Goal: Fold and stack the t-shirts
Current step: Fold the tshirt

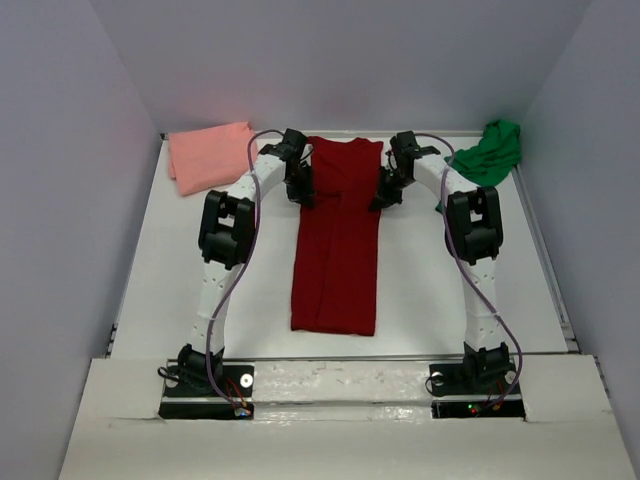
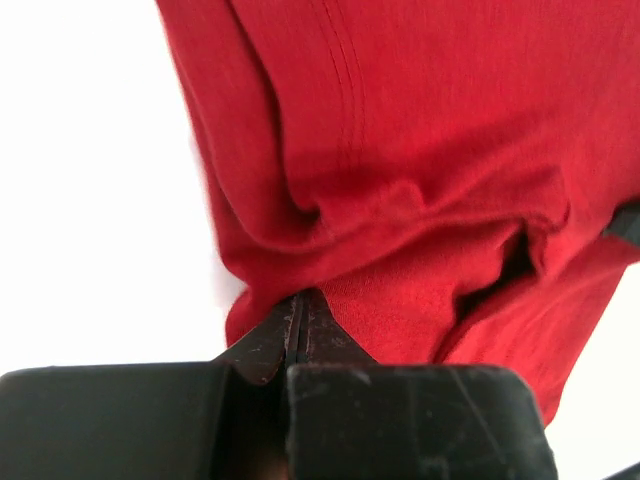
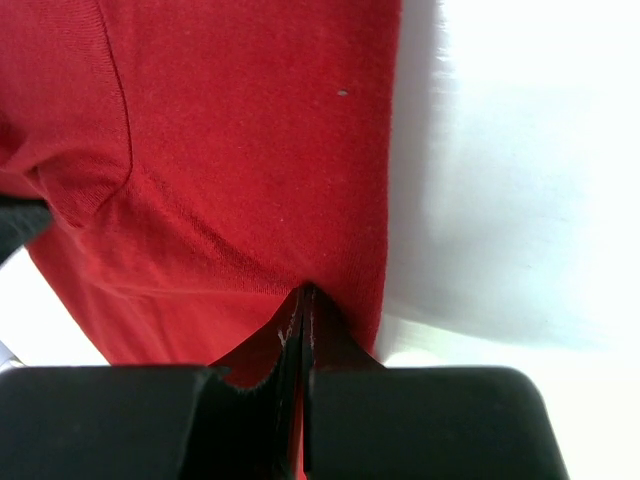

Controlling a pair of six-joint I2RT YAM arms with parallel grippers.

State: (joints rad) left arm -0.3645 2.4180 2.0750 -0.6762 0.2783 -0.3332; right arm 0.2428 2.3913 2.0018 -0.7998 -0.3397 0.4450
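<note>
The dark red t-shirt (image 1: pixel 337 245) lies as a long narrow strip down the middle of the table, its sides folded in. My left gripper (image 1: pixel 303 192) is shut on its left edge near the far end; in the left wrist view the jaws (image 2: pixel 298 298) pinch red cloth (image 2: pixel 420 150). My right gripper (image 1: pixel 384 196) is shut on the right edge opposite; in the right wrist view the jaws (image 3: pixel 306 292) pinch red cloth (image 3: pixel 230 150). The salmon pink t-shirt (image 1: pixel 207 155) lies folded at the far left. The bright green t-shirt (image 1: pixel 490 152) lies crumpled at the far right.
White table surface (image 1: pixel 440 290) with raised side rails; grey walls enclose it on three sides. A white ledge (image 1: pixel 340 380) with the arm bases runs along the near edge.
</note>
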